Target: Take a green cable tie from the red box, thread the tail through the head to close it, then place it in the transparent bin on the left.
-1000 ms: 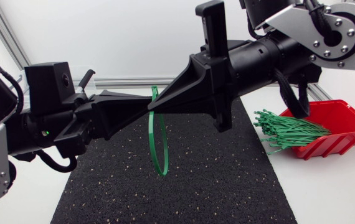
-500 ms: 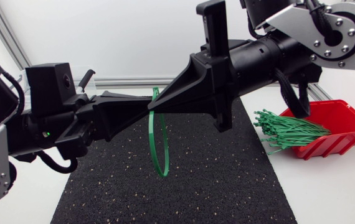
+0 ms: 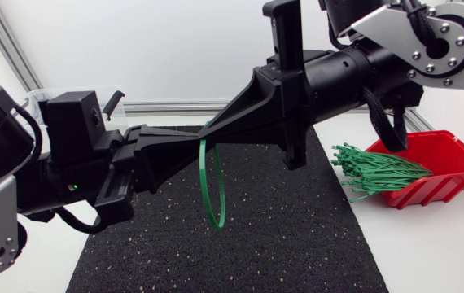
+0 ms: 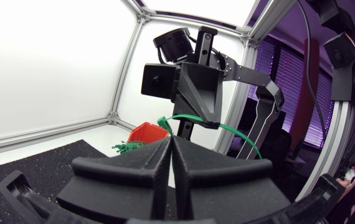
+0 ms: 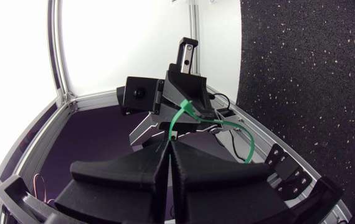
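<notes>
One thin green plastic cable tie (image 3: 203, 183) hangs as a loop at the centre of the frame. It is pinched where the left gripper (image 3: 193, 144) and right gripper (image 3: 214, 134) meet tip to tip, each with its fingers pressed together on it. It looks light, springy and slick, so it is best gripped near head and tail, not on the bowing loop. One red plastic box (image 3: 452, 159) at the right edge holds a bundle of spare green ties (image 3: 378, 171), too many to count.
</notes>
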`<action>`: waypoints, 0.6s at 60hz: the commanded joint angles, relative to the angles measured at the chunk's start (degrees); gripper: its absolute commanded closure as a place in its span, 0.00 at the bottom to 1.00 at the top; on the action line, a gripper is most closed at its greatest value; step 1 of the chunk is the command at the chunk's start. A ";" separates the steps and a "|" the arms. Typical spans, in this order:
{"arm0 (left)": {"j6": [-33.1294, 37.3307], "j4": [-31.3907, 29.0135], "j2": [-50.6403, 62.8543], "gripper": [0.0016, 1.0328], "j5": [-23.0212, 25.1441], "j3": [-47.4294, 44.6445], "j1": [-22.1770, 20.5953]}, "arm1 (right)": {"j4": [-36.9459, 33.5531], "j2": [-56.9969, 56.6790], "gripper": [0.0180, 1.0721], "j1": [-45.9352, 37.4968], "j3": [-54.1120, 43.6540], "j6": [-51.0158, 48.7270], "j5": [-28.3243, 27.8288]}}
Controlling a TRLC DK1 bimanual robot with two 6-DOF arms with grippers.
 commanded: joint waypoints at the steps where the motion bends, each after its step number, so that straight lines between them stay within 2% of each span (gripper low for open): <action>1: 1.57 1.73 -0.99 0.97 0.38 -0.15 -0.66 | -0.35 1.11 0.95 -0.88 -0.84 0.69 0.89; 25: 1.31 1.73 -4.60 0.97 -0.94 -0.51 -1.10 | -0.70 2.08 0.95 -1.50 -0.93 0.78 0.98; 36: 1.57 1.65 -6.09 0.97 -2.96 -2.53 -4.35 | -0.61 1.29 0.95 -1.76 -0.67 0.78 0.89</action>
